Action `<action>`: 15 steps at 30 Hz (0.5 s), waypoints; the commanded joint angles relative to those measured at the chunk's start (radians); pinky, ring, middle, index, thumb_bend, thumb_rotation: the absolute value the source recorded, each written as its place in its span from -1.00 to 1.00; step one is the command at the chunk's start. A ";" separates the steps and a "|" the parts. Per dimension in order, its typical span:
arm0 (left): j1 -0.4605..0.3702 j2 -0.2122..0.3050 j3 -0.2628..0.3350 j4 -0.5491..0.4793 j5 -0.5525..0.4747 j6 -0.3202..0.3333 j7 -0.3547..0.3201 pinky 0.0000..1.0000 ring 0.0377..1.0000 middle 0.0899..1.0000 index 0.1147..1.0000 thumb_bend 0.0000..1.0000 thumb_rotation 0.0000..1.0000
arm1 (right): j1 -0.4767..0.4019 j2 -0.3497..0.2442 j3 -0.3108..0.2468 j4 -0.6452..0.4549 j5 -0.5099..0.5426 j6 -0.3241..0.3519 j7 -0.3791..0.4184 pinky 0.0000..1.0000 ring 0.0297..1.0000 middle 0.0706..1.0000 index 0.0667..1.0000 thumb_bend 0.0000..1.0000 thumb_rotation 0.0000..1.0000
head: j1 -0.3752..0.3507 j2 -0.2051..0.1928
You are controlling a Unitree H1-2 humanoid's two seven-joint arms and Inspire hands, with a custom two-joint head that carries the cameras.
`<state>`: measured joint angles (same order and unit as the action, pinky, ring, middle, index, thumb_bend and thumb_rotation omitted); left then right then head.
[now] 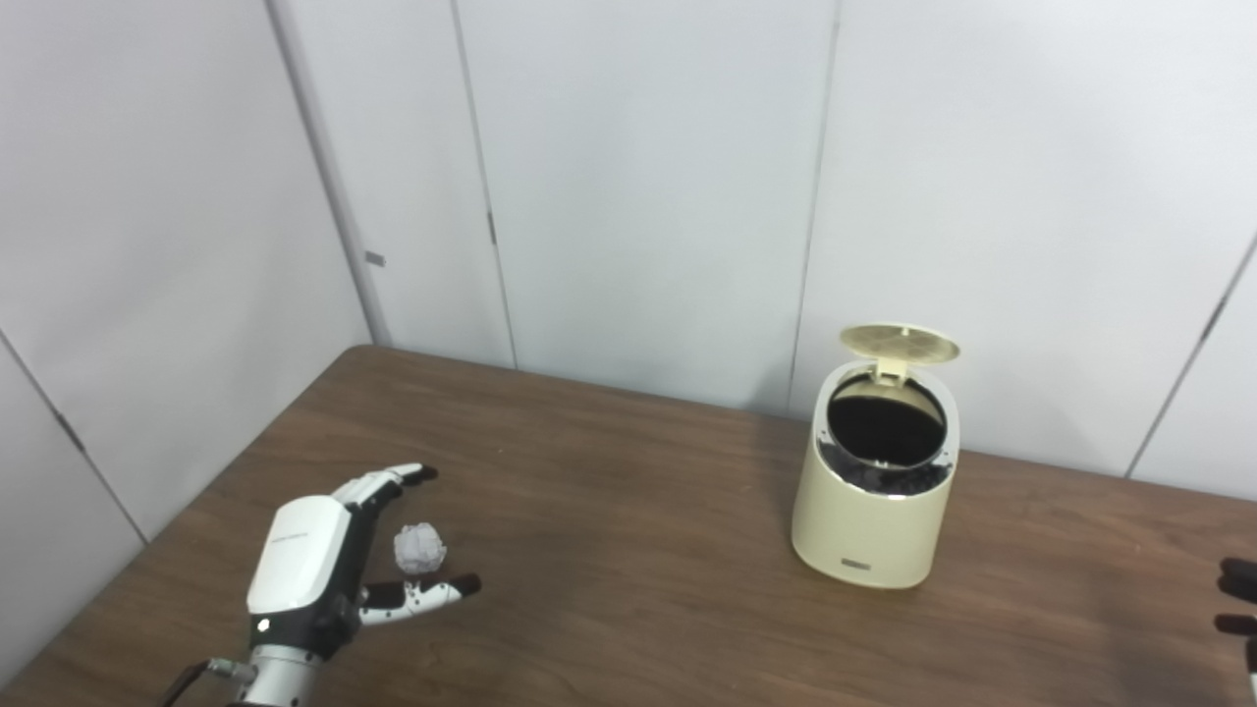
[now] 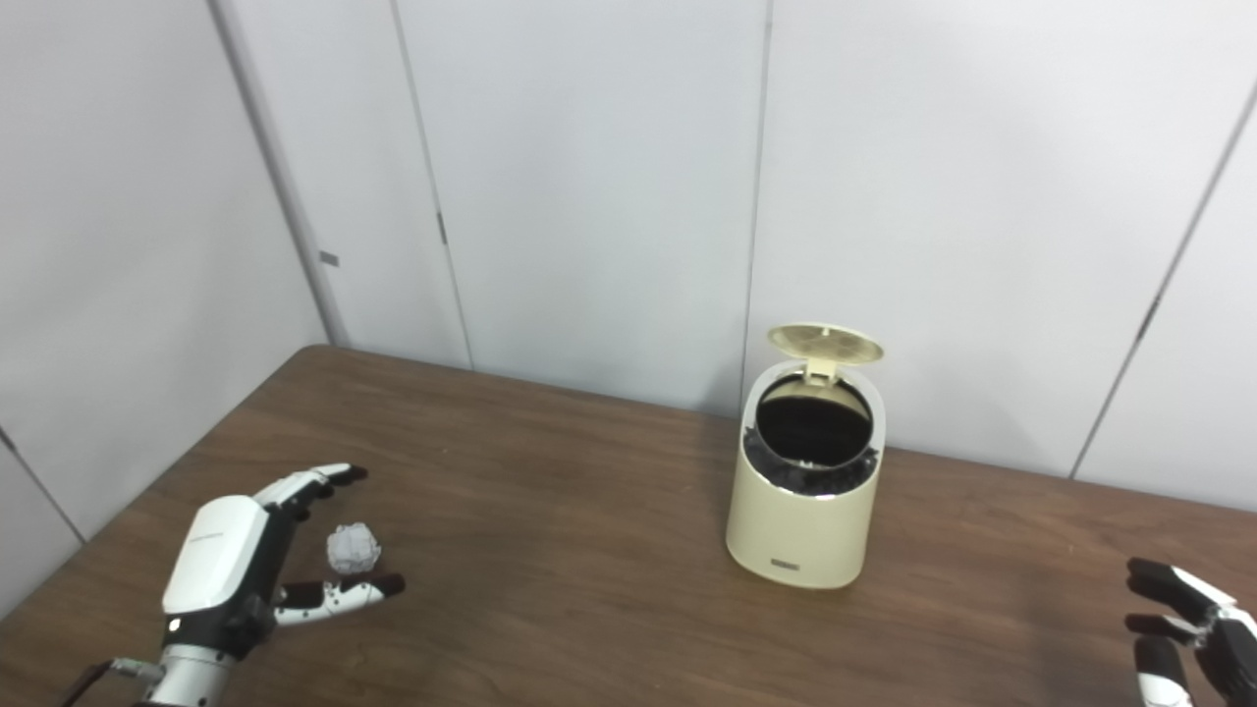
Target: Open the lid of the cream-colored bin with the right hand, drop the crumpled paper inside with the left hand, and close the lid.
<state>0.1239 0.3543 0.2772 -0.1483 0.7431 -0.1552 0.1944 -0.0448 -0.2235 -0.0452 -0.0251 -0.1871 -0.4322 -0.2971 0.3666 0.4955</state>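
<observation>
- Left eye view: a cream-colored bin (image 1: 874,501) is seen upright on the brown wood-grain worktop (image 1: 628,550), at about 3 o'clock from the picture's middle.
- Its lid (image 1: 900,343) is raised on a hinge at the bin's 12 o'clock edge, and the dark inside is laid bare; black lining is seen bunched along the rim at 6 o'clock.
- A crumpled paper (image 1: 419,548) is found lying on the worktop at about 8 o'clock in the picture, well apart from the bin.
- The left hand (image 1: 334,560) is placed just beside the paper, at its 9 o'clock side, with the fingers (image 1: 393,479) stretched past it at 12 o'clock and the thumb (image 1: 432,592) at 6 o'clock; the fingers are spread apart and nothing is held. Whether the paper is touched cannot be told.
- Of the right hand (image 1: 1239,599) only dark fingertips are shown at the picture's 4 o'clock edge, so its state cannot be told here.
- Pale wall panels (image 1: 648,177) are seen behind the worktop.
- Right eye view: the same layout is shown, with the bin standing a little right of the middle, lid up.
- The paper is seen lying between the spread fingers and thumb of the left hand, at 8 o'clock.
- The right hand is shown more fully at 4 o'clock, low over the worktop and well apart from the bin; its fingers are parted and nothing is held.
</observation>
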 commanded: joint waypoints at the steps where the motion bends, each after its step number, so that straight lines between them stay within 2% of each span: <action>1: -0.012 0.033 -0.002 -0.034 0.009 0.016 0.008 0.25 0.44 0.45 0.44 1.00 -0.20 | -0.016 -0.001 -0.020 -0.036 -0.010 -0.029 0.008 0.11 0.39 0.38 0.29 -0.23 0.60 | 0.005 0.003; 8: -0.004 0.045 -0.036 -0.023 0.021 0.050 -0.005 0.22 0.41 0.41 0.37 1.00 -0.19 | -0.019 0.007 -0.037 -0.052 0.003 -0.028 0.048 0.08 0.37 0.38 0.30 -0.23 0.63 | 0.022 0.005; 15: 0.010 0.054 -0.048 -0.015 0.053 0.112 0.005 0.20 0.40 0.41 0.38 1.00 -0.13 | -0.008 0.018 -0.061 -0.082 0.038 0.030 0.087 0.05 0.33 0.37 0.30 -0.12 0.55 | 0.037 0.008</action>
<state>0.1462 0.3768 0.2253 -0.1482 0.7803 -0.0473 0.1775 -0.0386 -0.1999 -0.0939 -0.0705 -0.1572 -0.3977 -0.2229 0.4004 0.5001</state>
